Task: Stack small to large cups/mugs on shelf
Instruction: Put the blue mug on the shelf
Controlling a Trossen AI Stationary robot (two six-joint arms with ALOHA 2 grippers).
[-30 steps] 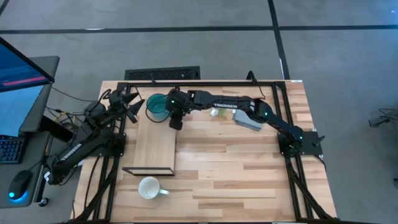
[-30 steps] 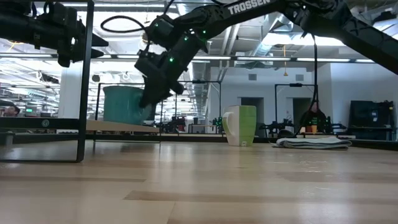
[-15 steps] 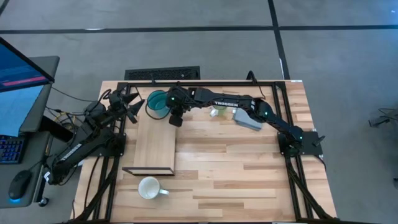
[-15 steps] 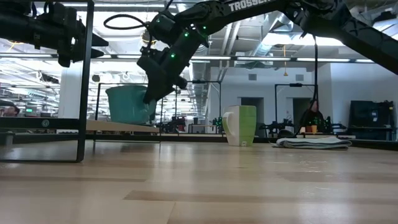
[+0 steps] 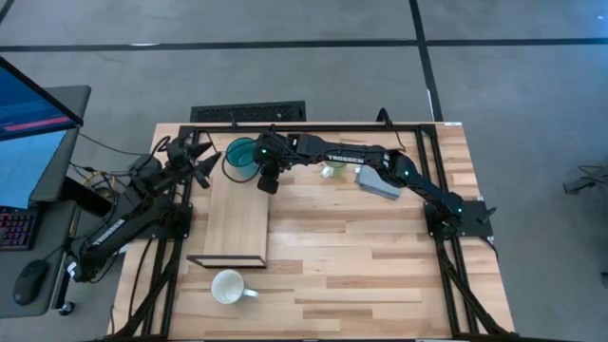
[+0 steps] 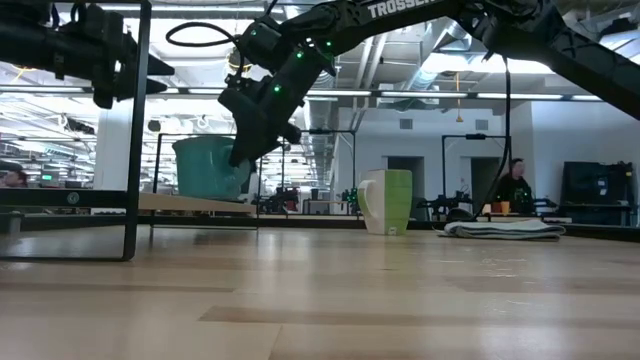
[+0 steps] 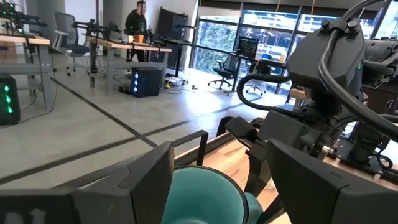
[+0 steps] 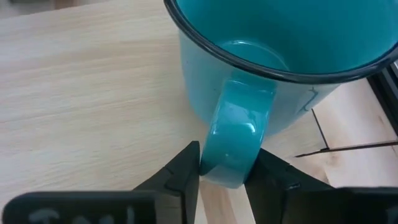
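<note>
The large teal mug (image 5: pixel 240 157) is tilted over the far end of the light-wood shelf (image 5: pixel 237 226), also seen in the low view as the teal mug (image 6: pixel 210 167). My right gripper (image 8: pixel 230 180) is shut on its handle. My left gripper (image 7: pixel 217 186) is open, hovering left of the mug with its fingers apart and touching nothing. The light green mug (image 5: pixel 332 171) stands upright on the table to the right. The white mug (image 5: pixel 228 287) lies on the table near the shelf's near end. My right gripper pinches the teal mug's handle (image 8: pixel 235 140) between its two fingers, at the handle's outer bend. The fingers (image 8: pixel 185 173) come slanting down from the mug's near right side. The mug is tilted; whether its base touches the shelf board I cannot tell.
A flat grey pad (image 5: pixel 378 182) lies right of the green mug. Black metal frame rails (image 5: pixel 418 142) run along the table's far and side edges. The shelf's black end frame (image 6: pixel 132 130) stands tall in the low view. Bare tabletop (image 5: pixel 351 256) lies right of the shelf.
My right gripper has shifted slightly toward the far edge with the teal mug. The mug stood upright on the shelf's far end a second ago; now it is tipped, with its rim leaning away from the gripper.
</note>
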